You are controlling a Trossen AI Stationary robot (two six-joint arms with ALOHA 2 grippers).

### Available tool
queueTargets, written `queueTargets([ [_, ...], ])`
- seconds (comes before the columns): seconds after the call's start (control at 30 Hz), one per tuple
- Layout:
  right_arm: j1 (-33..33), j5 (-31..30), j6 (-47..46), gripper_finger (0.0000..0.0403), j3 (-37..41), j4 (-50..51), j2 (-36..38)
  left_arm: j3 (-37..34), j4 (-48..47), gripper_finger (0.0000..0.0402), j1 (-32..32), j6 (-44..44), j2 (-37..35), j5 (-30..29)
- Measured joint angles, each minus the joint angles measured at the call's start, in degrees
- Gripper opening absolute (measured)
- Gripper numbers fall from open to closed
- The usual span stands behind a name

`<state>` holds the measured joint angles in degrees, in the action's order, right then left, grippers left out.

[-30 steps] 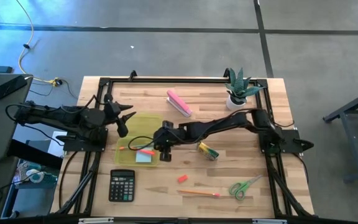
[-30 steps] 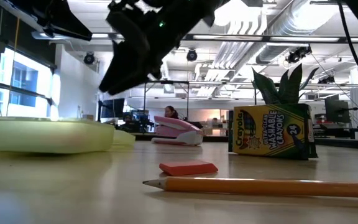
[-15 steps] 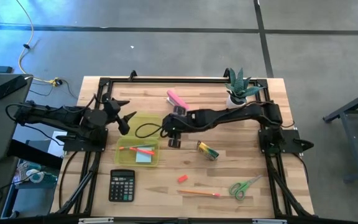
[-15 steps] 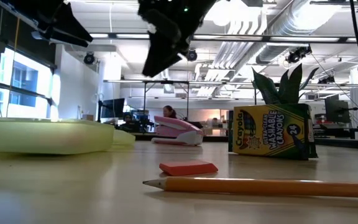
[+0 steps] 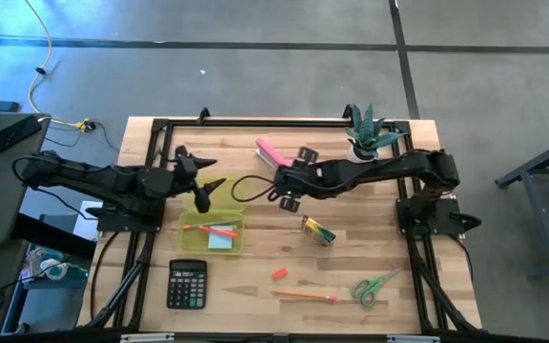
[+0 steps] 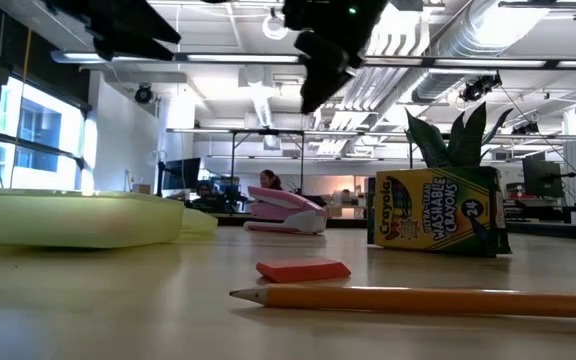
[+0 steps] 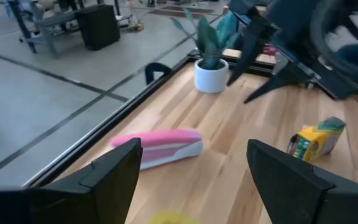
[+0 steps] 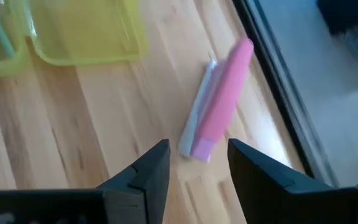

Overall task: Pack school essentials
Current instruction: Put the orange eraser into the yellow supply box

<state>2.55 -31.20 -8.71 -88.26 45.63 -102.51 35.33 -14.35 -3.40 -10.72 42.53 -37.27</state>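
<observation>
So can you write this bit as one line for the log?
left gripper: open, over box | right gripper: open, empty, near stapler | in box: pad, marker

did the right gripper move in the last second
Yes. In the high view the right gripper has pulled away from the yellow box toward the far edge, and now sits near the pink stapler.

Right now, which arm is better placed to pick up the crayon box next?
Probably the right. The right gripper, open and empty, hangs just above and to the left of the crayon box in the high view. The left gripper, also open, is over the yellow case's lid, farther away.
</observation>
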Motion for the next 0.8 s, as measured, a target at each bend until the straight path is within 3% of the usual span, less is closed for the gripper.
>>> queueTargets([
  [0.5, 5.0, -6.3, -20.7, 0.0153, 19.1, -1.8, 14.7, 0.1, 23.4, 0.0282, -3.8, 0.3, 22.7, 4.1],
  [0.8, 8.7, -6.1, -24.9, 0.0153, 20.7, -0.9, 16.2, 9.6, 21.5, 0.0282, -8.5, -1.5, 35.0, 5.8],
])
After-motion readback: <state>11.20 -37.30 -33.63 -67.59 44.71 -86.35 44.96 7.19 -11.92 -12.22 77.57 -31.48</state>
